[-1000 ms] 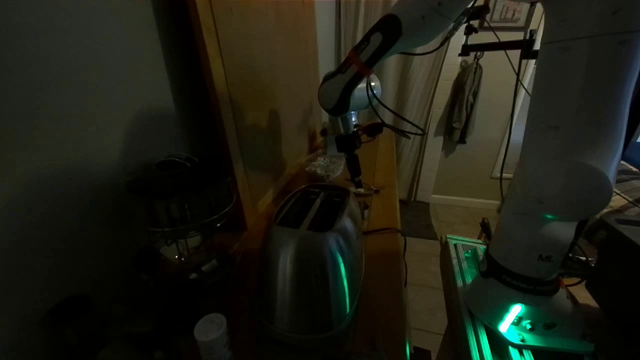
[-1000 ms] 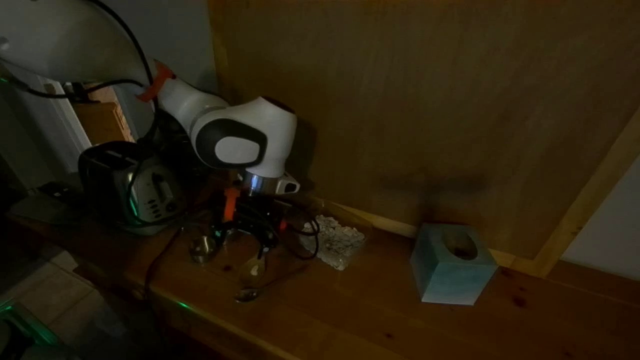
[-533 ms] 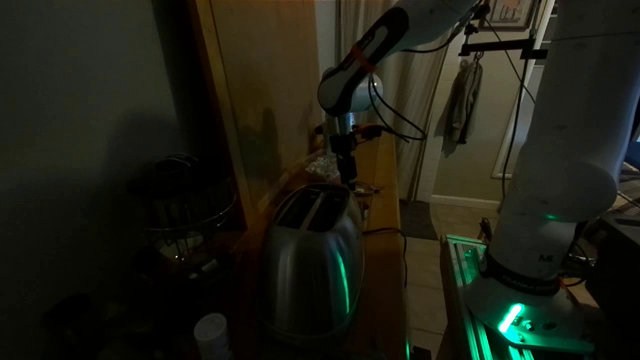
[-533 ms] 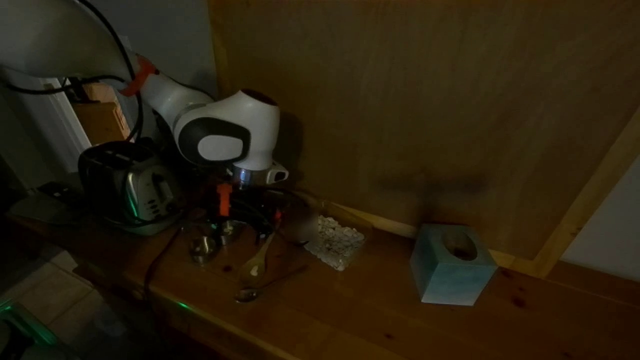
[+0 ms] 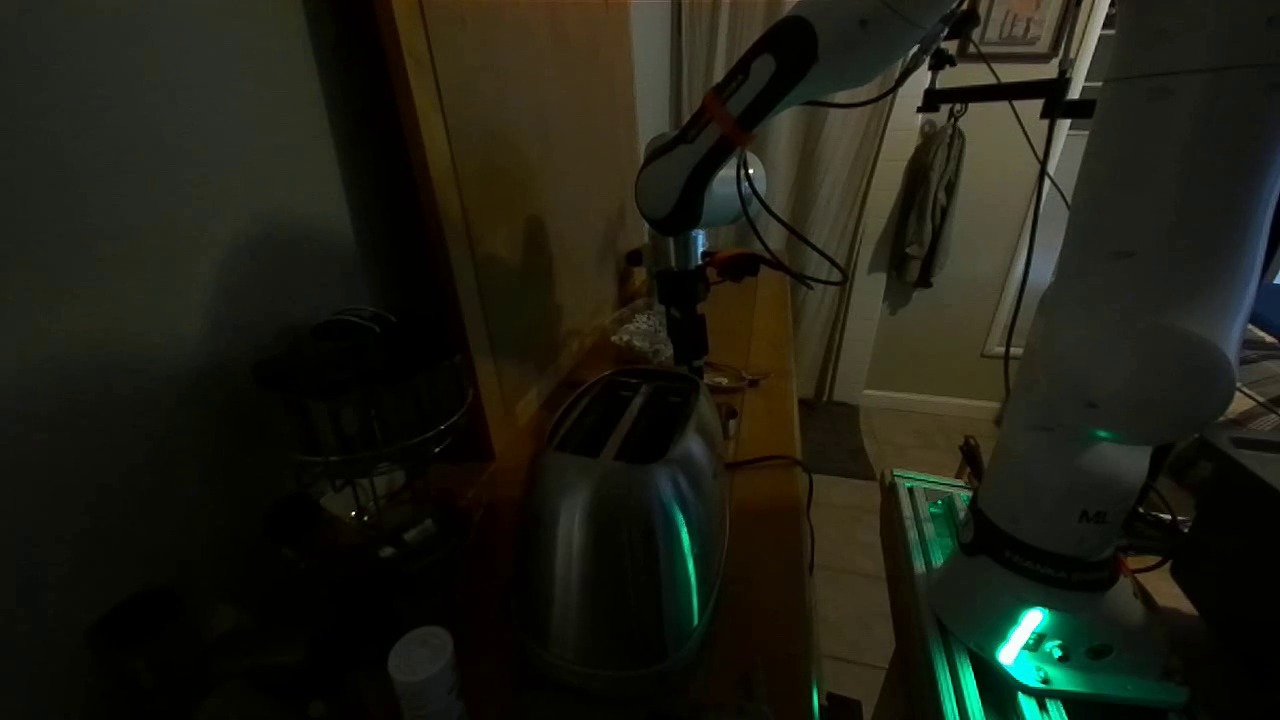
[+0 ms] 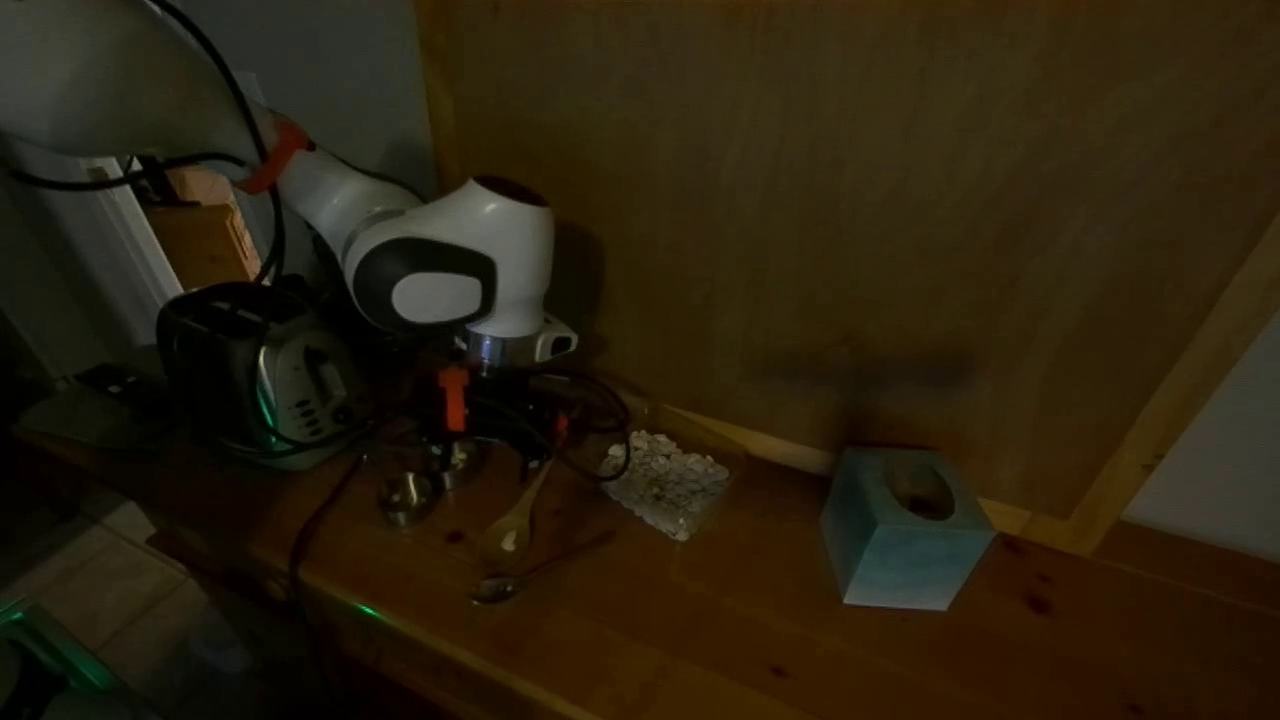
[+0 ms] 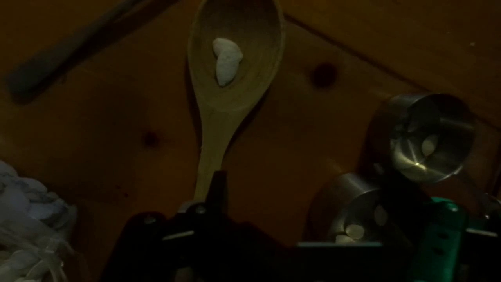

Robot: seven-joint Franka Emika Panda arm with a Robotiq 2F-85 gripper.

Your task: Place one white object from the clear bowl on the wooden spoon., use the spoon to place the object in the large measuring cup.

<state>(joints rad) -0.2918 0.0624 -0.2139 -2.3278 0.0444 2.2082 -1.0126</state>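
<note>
The light is dim. A tall, flat panel of brown wood [image 6: 850,250] rises behind the long orange-brown wooden desk [image 6: 880,660]. White with black covers, a jointed robot arm [image 6: 515,270] reaches over the desk in both exterior views. On the desk stands a rounded silver metal toaster [image 5: 620,560] with two slots in its top. Well apart from it, near the panel, is a pale blue cube-shaped box [image 6: 900,550] with an oval opening on top.

The black two-fingered claw [image 7: 307,180] points down over the desk, its fingers spread wide. Near it, by the panel, a clear container [image 6: 700,442] is heaped with flat white pieces [image 6: 665,485].

A light-coloured wooden spoon [image 7: 229,102] lies hollow side up, its handle running under one claw finger in the wrist view; whether they touch cannot be told. Just beside its bowl, in an exterior view, lies a dark metal spoon [image 6: 497,589]. A round, shiny metal measuring cup [image 7: 409,162] stands near a second metal measuring cup [image 7: 348,194], partly hidden by the claw; which is larger cannot be told.

The small, uneven white object [image 7: 227,62] rests in the wooden spoon's bowl. Smaller again, one pale oval piece [image 7: 429,145] lies in the fully visible cup, and a few pale pieces [image 7: 354,232] in the partly hidden one.
</note>
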